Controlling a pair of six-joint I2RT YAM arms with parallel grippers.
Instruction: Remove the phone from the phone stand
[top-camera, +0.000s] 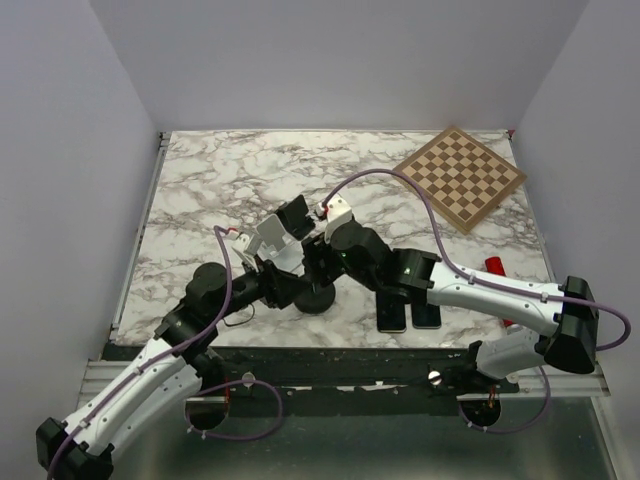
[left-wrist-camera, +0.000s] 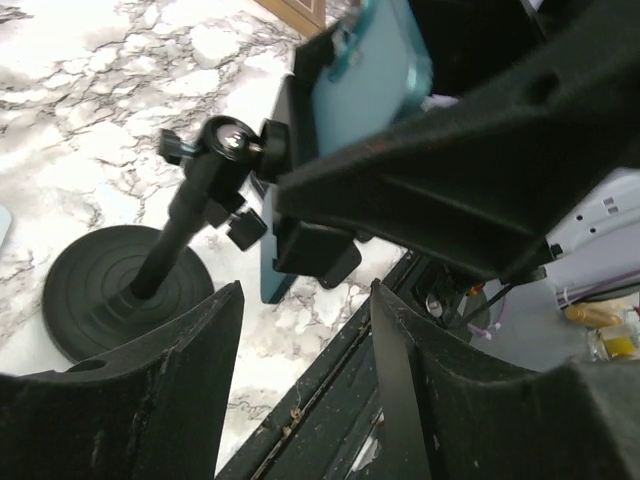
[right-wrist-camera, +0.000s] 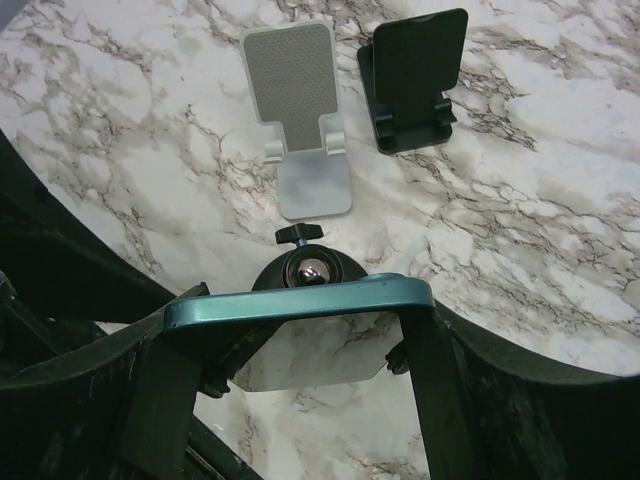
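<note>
A teal phone (right-wrist-camera: 300, 303) sits in the clamp of a black stand with a ball joint (right-wrist-camera: 308, 268), a thin pole (left-wrist-camera: 185, 225) and a round base (top-camera: 316, 297). My right gripper (right-wrist-camera: 298, 335) comes from above, and its two fingers press on the phone's opposite edges. In the left wrist view the phone (left-wrist-camera: 365, 90) shows tilted in the clamp with the right gripper's black body (left-wrist-camera: 480, 170) over it. My left gripper (left-wrist-camera: 305, 320) is open and empty, well above the table, just beside the stand's clamp.
A white phone stand (right-wrist-camera: 297, 115) and a black phone stand (right-wrist-camera: 413, 80) sit empty just behind. Two dark phones (top-camera: 408, 312) lie flat near the front edge. A chessboard (top-camera: 460, 178) lies at the back right. A red object (top-camera: 494, 265) lies at the right.
</note>
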